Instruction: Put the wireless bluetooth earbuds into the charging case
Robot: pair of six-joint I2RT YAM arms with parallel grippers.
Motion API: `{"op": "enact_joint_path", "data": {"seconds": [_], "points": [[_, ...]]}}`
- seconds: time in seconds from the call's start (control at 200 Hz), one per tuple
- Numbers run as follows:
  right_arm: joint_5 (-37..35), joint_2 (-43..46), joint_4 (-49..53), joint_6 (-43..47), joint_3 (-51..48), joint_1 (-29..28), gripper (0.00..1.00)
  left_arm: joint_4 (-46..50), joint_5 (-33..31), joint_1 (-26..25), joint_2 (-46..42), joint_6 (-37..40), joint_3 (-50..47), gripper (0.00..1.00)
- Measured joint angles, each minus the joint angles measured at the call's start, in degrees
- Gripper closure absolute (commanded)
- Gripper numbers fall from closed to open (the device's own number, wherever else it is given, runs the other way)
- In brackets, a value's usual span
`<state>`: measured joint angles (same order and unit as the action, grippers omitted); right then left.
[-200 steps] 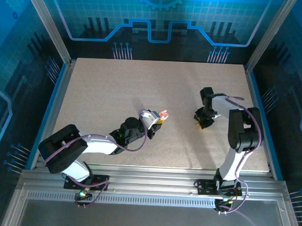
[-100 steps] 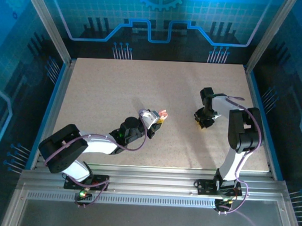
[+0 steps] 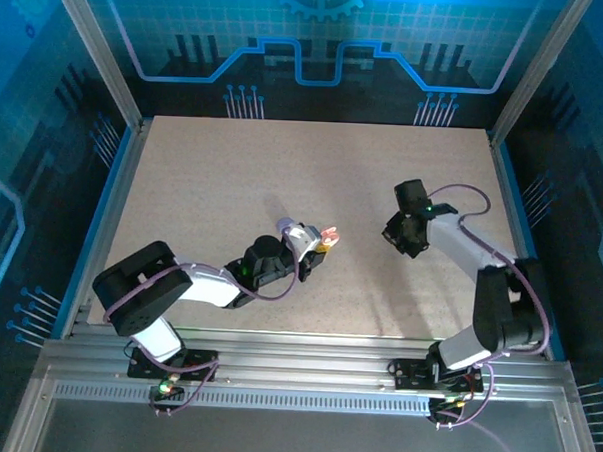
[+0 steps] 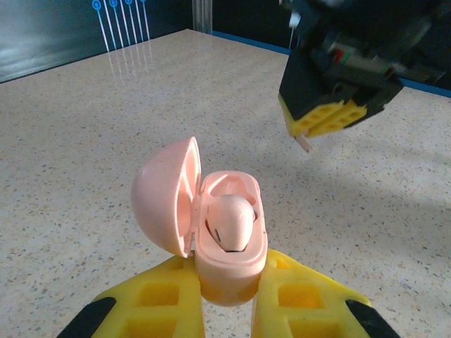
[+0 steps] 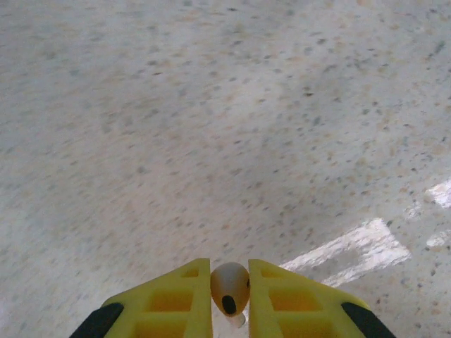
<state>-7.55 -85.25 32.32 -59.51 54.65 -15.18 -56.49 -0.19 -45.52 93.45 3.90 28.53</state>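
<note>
My left gripper (image 4: 229, 296) is shut on a pink charging case (image 4: 229, 243), held upright with its round lid (image 4: 163, 193) swung open to the left. One pale pink earbud (image 4: 231, 222) sits in the case's well. In the top view the case (image 3: 327, 233) is at mid-table, at the tip of the left gripper (image 3: 317, 247). My right gripper (image 5: 230, 296) is shut on a second small whitish earbud (image 5: 230, 285) with a dark spot, above bare tabletop. From above, the right gripper (image 3: 402, 237) hovers to the right of the case, apart from it, and it appears in the left wrist view (image 4: 320, 123) too.
The speckled beige tabletop (image 3: 314, 177) is bounded by a blue-lit frame with aluminium posts (image 3: 108, 67) at the sides. A metal rail (image 3: 305, 371) runs along the near edge by the arm bases. A bright light streak (image 5: 352, 250) lies on the surface under the right gripper.
The right arm has swung its elbow out and its gripper has risen a little and turned in place. The left gripper has stayed almost still with the case.
</note>
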Motion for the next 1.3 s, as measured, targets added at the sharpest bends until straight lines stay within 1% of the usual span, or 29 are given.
{"op": "enact_joint_path", "data": {"seconds": [0.23, 0.35, 0.58, 0.745, 0.905, 1.051, 1.301], "points": [[-0.66, 14.43, -7.39, 4.83, -8.04, -5.05, 0.84, -2.54, 1.53, 0.0, 2.43, -0.59, 1.31, 0.86], [0.13, 21.24, -11.28, 6.73, -11.61, -6.56, 0.84, -4.04, 2.19, 0.0, 2.97, -1.38, 1.9, 0.86], [3.45, 28.3, -17.97, 8.87, -14.88, -8.92, 0.84, -6.6, 3.1, -0.02, 4.24, -2.62, 3.26, 0.86], [5.22, 30.16, -22.47, 10.36, -16.06, -11.5, 0.83, -8.24, 4.13, -0.02, 5.16, -4.02, 3.65, 0.86], [6.47, 30.03, -26.73, 11.26, -16.09, -12.61, 0.82, -9.88, 5.14, -0.02, 5.84, -5.38, 4.02, 0.86], [7.89, 27.41, -30.1, 12.15, -16.06, -13.31, 0.82, -10.73, 5.68, -0.02, 5.88, -6.6, 4.02, 0.86], [10.67, 24.24, -31.5, 13.73, -15.52, -13.9, 0.82, -12.07, 5.66, 0.04, 5.9, -10.19, 4.02, 0.86]]}}
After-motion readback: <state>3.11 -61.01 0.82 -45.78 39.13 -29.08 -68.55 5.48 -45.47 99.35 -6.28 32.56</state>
